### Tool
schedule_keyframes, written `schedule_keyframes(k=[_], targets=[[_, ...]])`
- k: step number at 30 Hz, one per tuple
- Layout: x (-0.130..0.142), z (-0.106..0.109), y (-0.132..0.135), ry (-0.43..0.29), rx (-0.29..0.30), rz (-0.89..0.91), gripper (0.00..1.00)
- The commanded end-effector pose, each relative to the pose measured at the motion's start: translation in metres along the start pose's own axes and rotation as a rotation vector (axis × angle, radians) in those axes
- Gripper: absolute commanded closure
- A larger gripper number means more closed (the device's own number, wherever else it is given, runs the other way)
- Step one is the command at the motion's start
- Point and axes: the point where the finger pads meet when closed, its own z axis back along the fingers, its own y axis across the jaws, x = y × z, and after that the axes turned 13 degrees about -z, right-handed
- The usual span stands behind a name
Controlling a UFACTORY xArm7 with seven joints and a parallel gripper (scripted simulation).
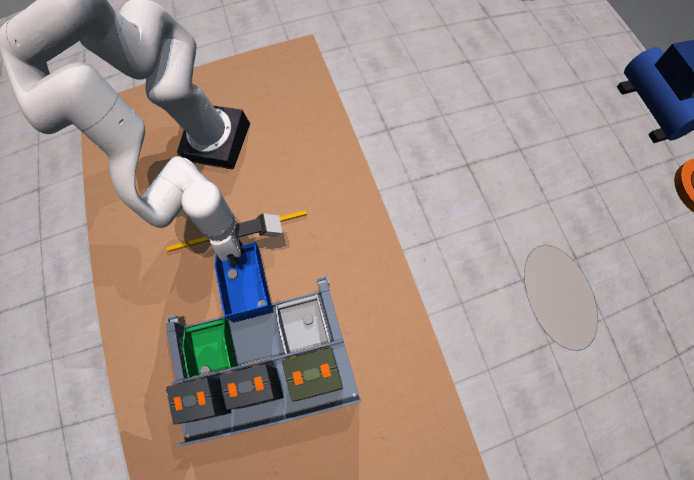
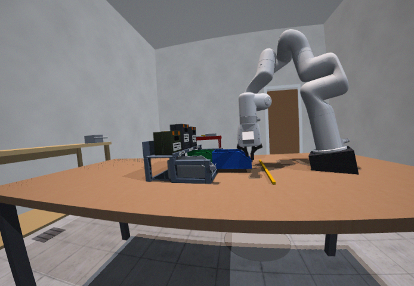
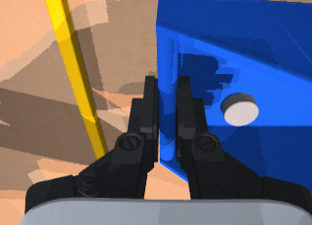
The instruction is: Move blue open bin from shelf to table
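Note:
My gripper point(image 1: 235, 260) point(image 2: 250, 155) point(image 3: 167, 94) is shut on the low front lip of the blue bin point(image 1: 244, 285) point(image 2: 229, 159) point(image 3: 273, 35), one finger inside and one outside. The bin looks about level, in front of the shelf point(image 1: 254, 338) point(image 2: 194, 180); its rear end is close to the shelf's front edge. Whether it overlaps that edge or touches the table is unclear. Two grey round parts point(image 1: 232, 273) point(image 1: 261, 303) are in it; one part point(image 3: 240, 112) shows in the wrist view. The green bin point(image 1: 207, 346) and light grey bin point(image 1: 297, 333) stand on the shelf, open fronts out.
Two dark cases point(image 1: 191, 400) point(image 1: 250, 387) and an olive case point(image 1: 312, 373) stand on the shelf's upper level, behind the bins. A yellow bar point(image 1: 297, 216) point(image 2: 267, 172) point(image 3: 73, 64) lies on the table between the bin and the arm's base point(image 1: 236, 135) point(image 2: 332, 161).

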Motion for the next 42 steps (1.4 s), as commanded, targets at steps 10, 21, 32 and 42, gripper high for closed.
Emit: schedule_keyframes(k=[10,21,32,42], targets=[[-0.001,-0.005,0.001,0.001,0.001,0.000,1.00],[-0.001,-0.010,0.001,0.002,0.001,0.000,1.00],[-0.001,-0.016,0.001,0.002,0.001,0.000,1.00],[-0.001,-0.016,0.001,0.002,0.001,0.000,1.00]])
